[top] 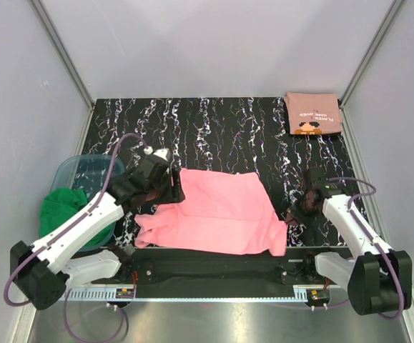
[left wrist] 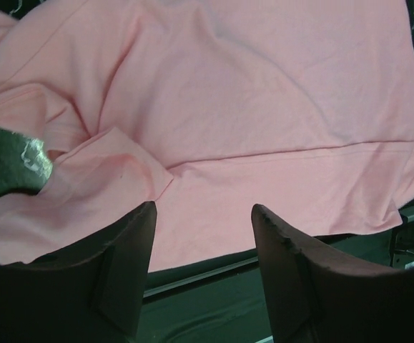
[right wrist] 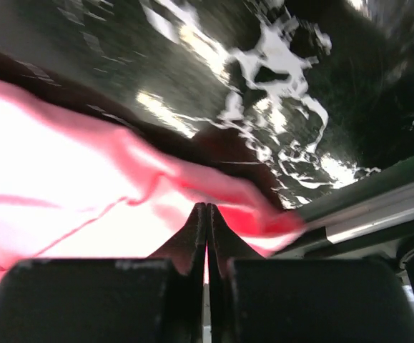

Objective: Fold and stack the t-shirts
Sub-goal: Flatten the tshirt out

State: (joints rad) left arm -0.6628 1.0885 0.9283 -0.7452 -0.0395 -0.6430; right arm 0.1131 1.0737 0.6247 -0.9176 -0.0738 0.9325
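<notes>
While the salmon printed tee (top: 313,113) lies folded at upper right, your pink t-shirt (top: 221,211) sprawls unfolded and unstacked at centre, left gripper (left wrist: 203,211) spread above it, right gripper (right wrist: 207,209) pressed together at its edge.

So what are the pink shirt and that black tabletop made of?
The pink shirt: soft knit cloth, probably cotton, matte; it wrinkles and shows a stitched hem. The tabletop: looks like black marble with white veins and a gloss, possibly printed laminate.

The salmon t-shirt (top: 322,102) at one o'clock carries lettering (top: 309,114) too small to read; the right wrist view shows the pink t-shirt (right wrist: 78,179) blurred.
</notes>
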